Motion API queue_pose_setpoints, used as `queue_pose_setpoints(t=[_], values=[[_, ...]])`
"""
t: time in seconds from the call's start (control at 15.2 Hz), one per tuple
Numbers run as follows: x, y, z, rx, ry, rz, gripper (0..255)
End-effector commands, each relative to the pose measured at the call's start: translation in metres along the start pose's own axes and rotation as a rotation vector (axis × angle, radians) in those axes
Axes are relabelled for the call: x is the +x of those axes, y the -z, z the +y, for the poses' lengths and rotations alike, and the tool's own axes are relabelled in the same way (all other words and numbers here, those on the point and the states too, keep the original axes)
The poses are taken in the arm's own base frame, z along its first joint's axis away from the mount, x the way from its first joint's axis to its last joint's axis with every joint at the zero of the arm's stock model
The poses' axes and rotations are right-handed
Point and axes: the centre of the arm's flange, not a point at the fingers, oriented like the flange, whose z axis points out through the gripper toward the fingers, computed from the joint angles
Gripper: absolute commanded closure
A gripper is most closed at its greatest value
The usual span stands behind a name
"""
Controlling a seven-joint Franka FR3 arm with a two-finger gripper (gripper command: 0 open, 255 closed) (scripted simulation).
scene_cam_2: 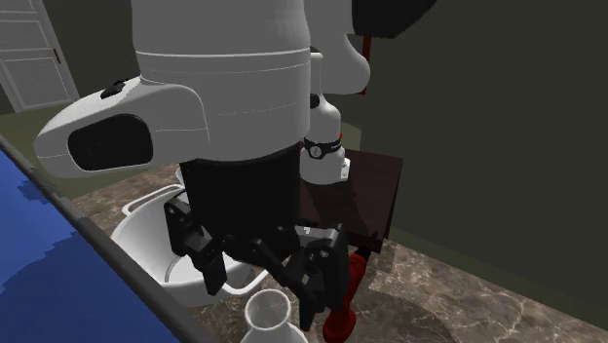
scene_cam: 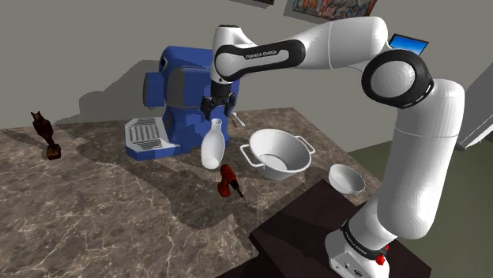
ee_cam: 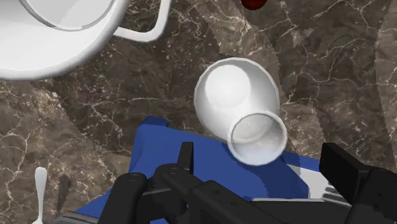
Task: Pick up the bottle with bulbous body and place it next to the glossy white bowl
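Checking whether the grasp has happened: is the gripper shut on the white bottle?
No, the gripper hangs open over the white bottle, fingers clear of its mouth.

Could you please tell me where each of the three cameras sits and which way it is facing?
Shoulder view: beside the stand, looking down over the veined counter; the whole arm shows, gripper above the white bottle.
Second exterior view: low by the blue coffee machine, facing back toward the stand; the wrist and open gripper loom close.
Wrist view: on the hand, looking straight down on the bottle's mouth; both fingers show.
Shared: all three show the bottle and the handled white bowl.
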Motion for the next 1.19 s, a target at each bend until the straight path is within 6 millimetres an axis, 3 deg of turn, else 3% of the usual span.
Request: queue_pose_setpoints(t=[0.0, 0.33, 0.86, 0.92, 1.12], values=[[0.002, -0.021, -0.004, -0.002, 0.004, -0.021, 0], [0.002, -0.051, -0.004, -0.002, 0.004, -0.021, 0], [0.002, -0.051, -0.004, -0.002, 0.004, -0.021, 0], [0.007, -0.055, -0.005, -0.003, 0.004, -0.021, 255], [0.015, -0.054, -0.009, -0.003, 0.004, -0.021, 255]])
